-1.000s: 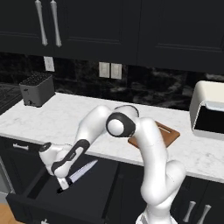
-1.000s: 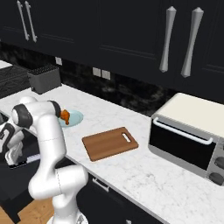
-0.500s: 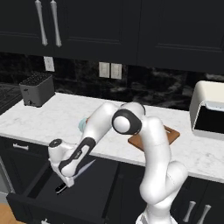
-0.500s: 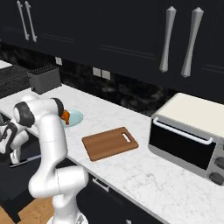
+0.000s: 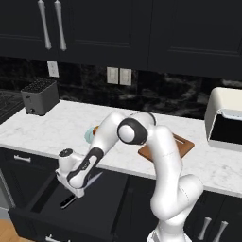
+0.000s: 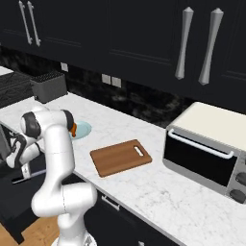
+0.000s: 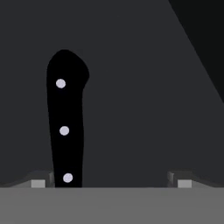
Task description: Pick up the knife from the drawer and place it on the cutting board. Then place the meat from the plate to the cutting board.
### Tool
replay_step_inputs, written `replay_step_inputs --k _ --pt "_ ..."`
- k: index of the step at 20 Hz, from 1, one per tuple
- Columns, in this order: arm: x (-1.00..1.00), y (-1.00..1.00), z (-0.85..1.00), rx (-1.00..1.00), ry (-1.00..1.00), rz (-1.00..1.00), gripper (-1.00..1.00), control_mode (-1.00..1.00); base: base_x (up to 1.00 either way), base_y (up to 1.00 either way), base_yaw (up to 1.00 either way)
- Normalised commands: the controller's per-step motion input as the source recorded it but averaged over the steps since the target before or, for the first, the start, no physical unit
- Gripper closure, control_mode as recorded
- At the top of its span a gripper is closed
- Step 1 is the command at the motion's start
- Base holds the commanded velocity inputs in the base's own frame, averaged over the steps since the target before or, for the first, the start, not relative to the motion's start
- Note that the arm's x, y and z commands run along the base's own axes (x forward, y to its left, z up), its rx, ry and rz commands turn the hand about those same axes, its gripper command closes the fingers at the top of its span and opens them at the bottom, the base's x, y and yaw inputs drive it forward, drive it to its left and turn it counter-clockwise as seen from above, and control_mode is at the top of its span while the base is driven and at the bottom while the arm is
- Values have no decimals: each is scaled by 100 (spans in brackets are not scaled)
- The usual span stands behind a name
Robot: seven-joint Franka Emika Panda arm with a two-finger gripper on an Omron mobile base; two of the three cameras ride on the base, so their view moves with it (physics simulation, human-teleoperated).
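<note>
My gripper (image 7: 111,181) was wide open low in the drawer (image 5: 33,208), the knife (image 7: 65,127) handle beside one fingertip, room left.

Since approx. a sec ago we've swung the white arm's wrist slightly up and right; our two-finger gripper (image 5: 72,193) still sits low inside the wide, shallow black drawer (image 5: 38,204), as before. The small black-handled, silver-bladed knife (image 5: 67,201) that showed fully beside the hand earlier is now partly covered by it in the left base view; the handle pokes out below and the blade on the other side. In the hand view the handle (image 7: 65,122) lies on the drawer floor betw. the wide-apart tips, close to the left one, not gripped.
</note>
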Motion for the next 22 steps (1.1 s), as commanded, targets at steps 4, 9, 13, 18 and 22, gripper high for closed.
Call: replay_step_inputs --k 4,9,13,18,22 --pt "26 28 -42 0 0 11 -100 -100 0 0 0" --pt "-12 15 -26 0 -1 13 -100 -100 0 0 0" --pt "-29 -2 2 5 -1 18 -100 -100 0 0 0" --pt "10 0 -5 0 0 13 -100 -100 0 0 0" --pt "20 6 -39 0 0 10 100 -100 0 0 0"
